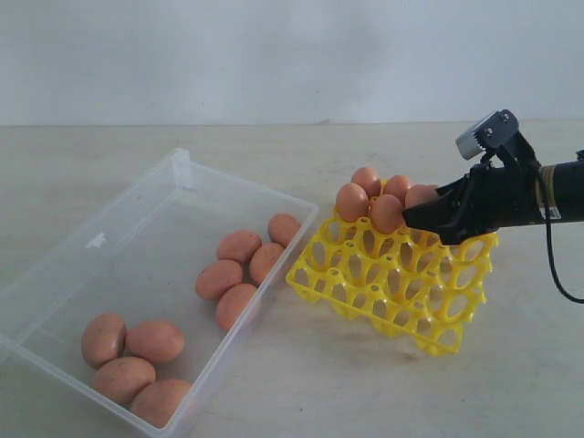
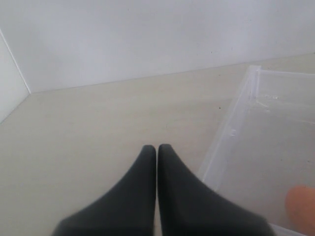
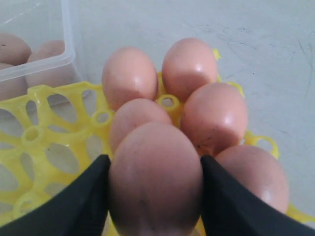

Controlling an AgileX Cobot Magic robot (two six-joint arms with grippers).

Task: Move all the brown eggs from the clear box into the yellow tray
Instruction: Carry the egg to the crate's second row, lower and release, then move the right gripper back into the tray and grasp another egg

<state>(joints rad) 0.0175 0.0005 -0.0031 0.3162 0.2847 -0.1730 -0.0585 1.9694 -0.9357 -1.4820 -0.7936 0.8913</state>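
Now right gripper (image 3: 153,164) pinches a brown egg (image 3: 155,196) over the yellow tray (image 1: 365,292), likely to seat it in a free cup; left gripper (image 2: 157,148) pressed together

Nine brown eggs (image 1: 239,246) lie on their sides in the clear box (image 1: 119,255), five bunched toward the tray and four in the front corner. Just beside it, the yellow tray (image 1: 401,315) holds eggs upright in its far cups. One more is pinched between the jaws of the right gripper (image 3: 155,164), above the tray.
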